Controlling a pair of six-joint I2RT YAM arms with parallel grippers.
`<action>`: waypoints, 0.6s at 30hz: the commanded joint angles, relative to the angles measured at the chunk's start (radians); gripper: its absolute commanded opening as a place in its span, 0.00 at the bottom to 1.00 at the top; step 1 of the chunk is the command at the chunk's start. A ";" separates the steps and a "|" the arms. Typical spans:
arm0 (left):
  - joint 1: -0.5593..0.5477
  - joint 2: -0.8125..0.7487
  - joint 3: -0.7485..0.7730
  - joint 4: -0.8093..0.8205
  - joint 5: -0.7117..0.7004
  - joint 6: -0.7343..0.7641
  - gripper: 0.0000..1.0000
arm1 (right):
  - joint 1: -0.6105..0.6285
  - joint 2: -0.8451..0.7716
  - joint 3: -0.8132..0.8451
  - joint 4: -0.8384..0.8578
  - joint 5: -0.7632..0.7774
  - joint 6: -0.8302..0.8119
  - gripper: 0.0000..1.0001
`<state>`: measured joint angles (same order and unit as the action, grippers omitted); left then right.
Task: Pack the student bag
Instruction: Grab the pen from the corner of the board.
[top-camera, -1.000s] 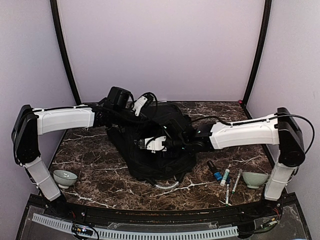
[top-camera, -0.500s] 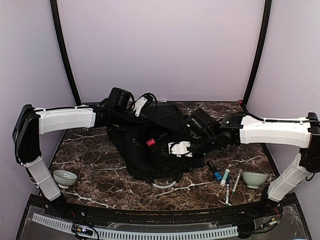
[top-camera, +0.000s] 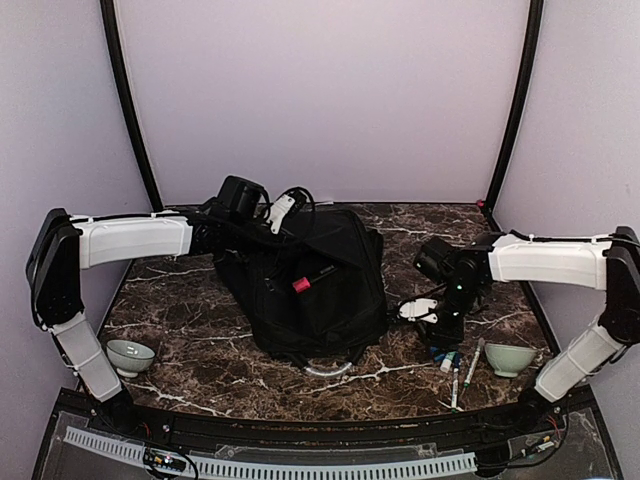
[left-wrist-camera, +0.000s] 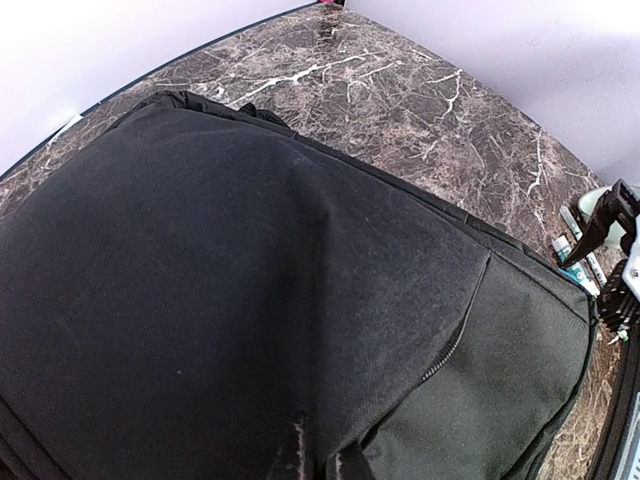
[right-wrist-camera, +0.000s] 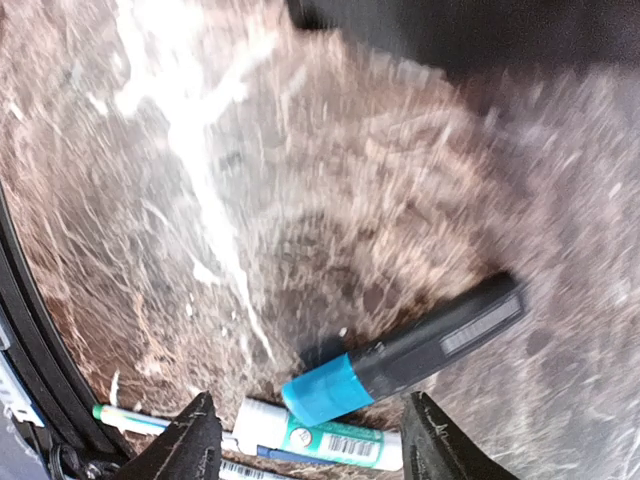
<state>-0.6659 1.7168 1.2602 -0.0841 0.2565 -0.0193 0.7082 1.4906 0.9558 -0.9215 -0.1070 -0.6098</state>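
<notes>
Left arm (top-camera: 130, 238) and right arm (top-camera: 548, 262): white boxy shells, black joints and wrist blocks. Thin black cable (top-camera: 120, 217) along each upper edge. On the right gripper (right-wrist-camera: 310, 400), two black tapered fingers (right-wrist-camera: 195, 445), matte.

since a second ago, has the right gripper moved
Yes. The right gripper left the student bag, going right toward the right bowl; it is now open over the blue-capped marker.

Black fabric on student bag (top-camera: 330, 270). Bench (top-camera: 180, 320): dark brown marble, white veining. Marker (right-wrist-camera: 410, 350): black barrel, blue cap. Left bowl (top-camera: 130, 354), right bowl (top-camera: 510, 358): pale green.
</notes>
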 joint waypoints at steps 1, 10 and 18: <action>0.012 -0.005 0.022 0.066 -0.013 -0.018 0.00 | -0.026 0.039 -0.015 0.004 0.026 0.058 0.63; 0.011 -0.003 0.023 0.063 -0.008 -0.019 0.00 | -0.082 0.170 -0.015 0.113 0.112 0.160 0.60; 0.012 -0.005 0.024 0.061 -0.005 -0.019 0.00 | -0.101 0.250 0.010 0.150 0.094 0.190 0.37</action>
<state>-0.6659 1.7226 1.2602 -0.0837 0.2653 -0.0280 0.6182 1.6814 0.9688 -0.8265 -0.0063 -0.4488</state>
